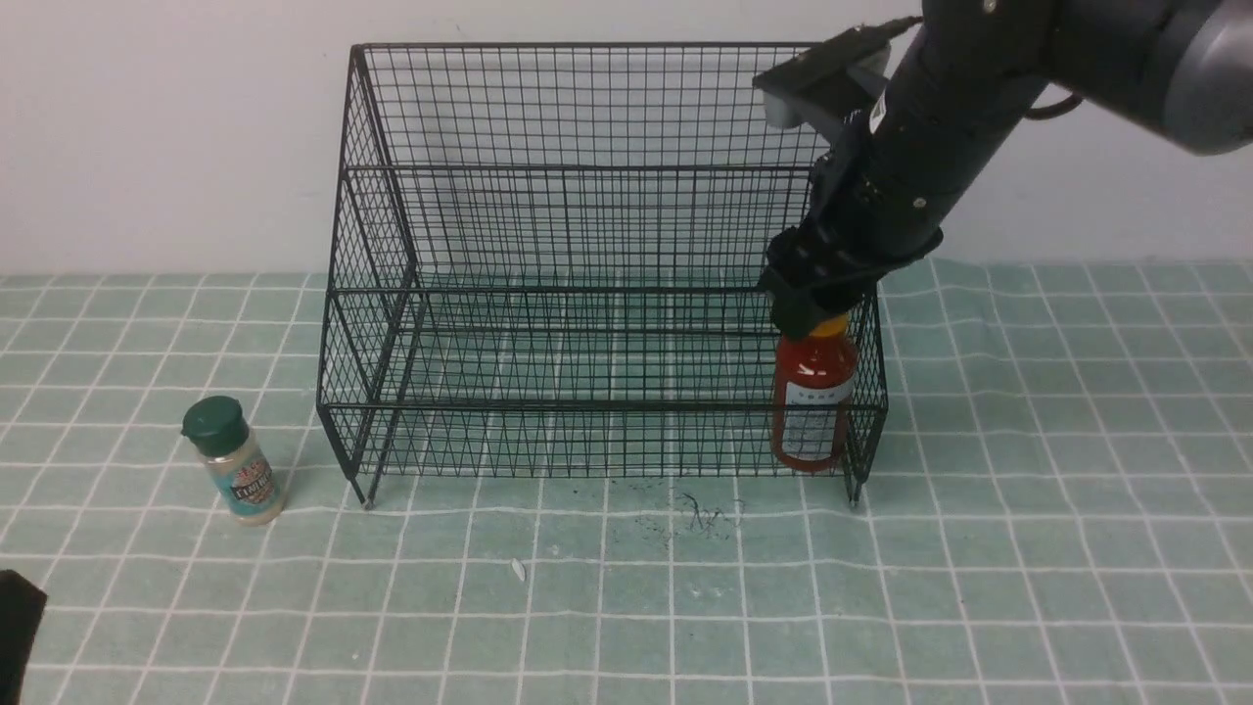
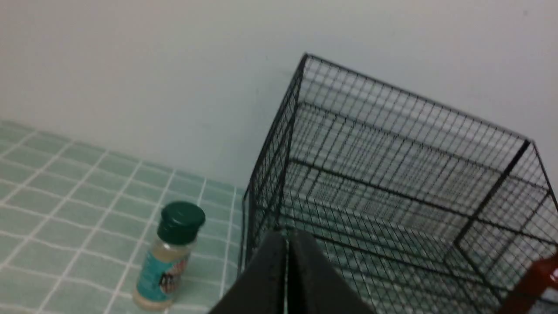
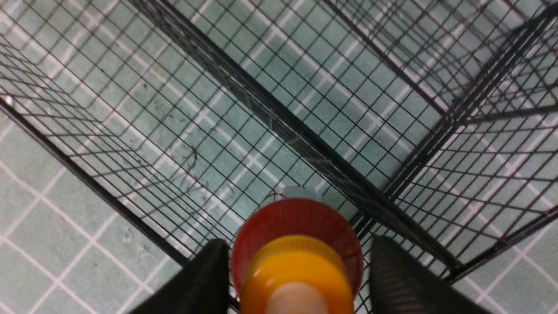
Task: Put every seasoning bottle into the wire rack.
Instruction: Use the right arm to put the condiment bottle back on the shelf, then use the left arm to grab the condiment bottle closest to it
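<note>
The red-brown squeeze bottle (image 1: 812, 411) with the yellow cap (image 3: 296, 266) stands upright on the lower tier of the black wire rack (image 1: 587, 166), in its right front corner. My right gripper (image 1: 817, 318) reaches down into the rack over the cap. It is open, its fingers (image 3: 209, 274) either side of the bottle's cap with narrow gaps showing. The small shaker jar (image 1: 235, 460) with the dark green cap stands on the cloth left of the rack. My left gripper (image 2: 287, 237) is shut and empty, raised at the near left, with the jar (image 2: 168, 257) ahead of it.
A green cloth (image 1: 1028, 548) with a white grid covers the table, and a pale wall stands right behind the rack. Dark scribble marks (image 1: 700, 514) and a small white speck (image 1: 519, 570) lie on the cloth in front of the rack.
</note>
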{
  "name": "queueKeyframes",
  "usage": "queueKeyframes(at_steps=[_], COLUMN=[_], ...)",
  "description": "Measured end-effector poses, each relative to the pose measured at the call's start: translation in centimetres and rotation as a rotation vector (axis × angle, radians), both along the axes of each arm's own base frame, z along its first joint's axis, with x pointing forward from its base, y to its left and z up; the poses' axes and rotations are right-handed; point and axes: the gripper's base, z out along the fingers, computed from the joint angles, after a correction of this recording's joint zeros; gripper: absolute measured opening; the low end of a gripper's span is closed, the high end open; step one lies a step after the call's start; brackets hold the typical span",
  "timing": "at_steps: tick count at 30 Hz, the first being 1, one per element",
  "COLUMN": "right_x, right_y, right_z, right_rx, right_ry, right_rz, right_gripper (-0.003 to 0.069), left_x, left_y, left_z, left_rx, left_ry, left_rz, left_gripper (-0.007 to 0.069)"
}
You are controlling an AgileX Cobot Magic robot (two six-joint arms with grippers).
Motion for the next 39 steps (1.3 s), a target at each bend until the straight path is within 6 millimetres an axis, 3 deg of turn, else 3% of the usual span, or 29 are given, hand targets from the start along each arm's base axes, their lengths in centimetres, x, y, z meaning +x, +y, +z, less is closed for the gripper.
queueKeyframes(at_steps=[3,7,9,13,15,18,20,21,23,27,30,35,39], right_x=[-0.4,-1.7,-3.9,-7.7,-12.0,-17.5,-19.8,-22.8,-26.5,-32.3,-35.2,-37.0,-37.5], right_y=[-0.4,-1.1,-2.0,-3.5,-5.3,-7.8,-8.9,-10.3,-12.0,-14.7,-16.0,-16.9,-17.1], right_z=[1.6,4.5,8.1,13.2,17.5,20.8,21.2,21.6,20.8,17.8,15.2,13.1,13.1], right_rx=[0.020,0.053,0.113,0.215,0.303,0.370,0.383,0.402,0.415,0.465,0.509,0.545,0.572], right_ry=[-0.035,-0.098,-0.171,-0.275,-0.379,-0.491,-0.516,-0.553,-0.576,-0.643,-0.693,-0.768,-0.775], right_rz=[-0.052,-0.070,-0.084,-0.092,-0.083,-0.074,-0.072,-0.069,-0.067,-0.064,-0.062,-0.059,-0.076], right_gripper=[0.0488,0.0452,0.0363,0.0222,0.0080,0.0003,-0.0005,-0.0011,-0.0013,-0.0013,-0.0013,-0.0014,-0.0014], left_x=[0.7,2.7,5.4,8.7,11.8,15.9,17.1,18.7,20.9,24.2,25.9,27.8,29.1], left_y=[-0.6,-1.0,-1.4,-1.7,-1.8,-1.8,-1.6,-1.2,-0.1,2.3,2.7,2.8,3.1], left_z=[2.9,5.5,7.4,8.6,9.2,9.3,9.4,9.6,9.7,9.5,8.9,7.2,5.5], left_rx=[0.063,0.135,0.169,0.205,0.248,0.303,0.311,0.302,0.267,0.216,0.272,0.364,0.377], left_ry=[0.204,0.464,0.725,0.909,0.995,1.056,1.068,1.074,1.091,1.114,1.122,1.090,1.094], left_rz=[-0.067,-0.124,-0.182,-0.224,-0.246,-0.250,-0.242,-0.225,-0.192,-0.144,-0.190,-0.257,-0.250], left_gripper=[-0.0006,-0.0006,-0.0006,-0.0006,-0.0006,-0.0006,-0.0006,-0.0004,0.0001,0.0007,0.0019,0.0125,0.0325])
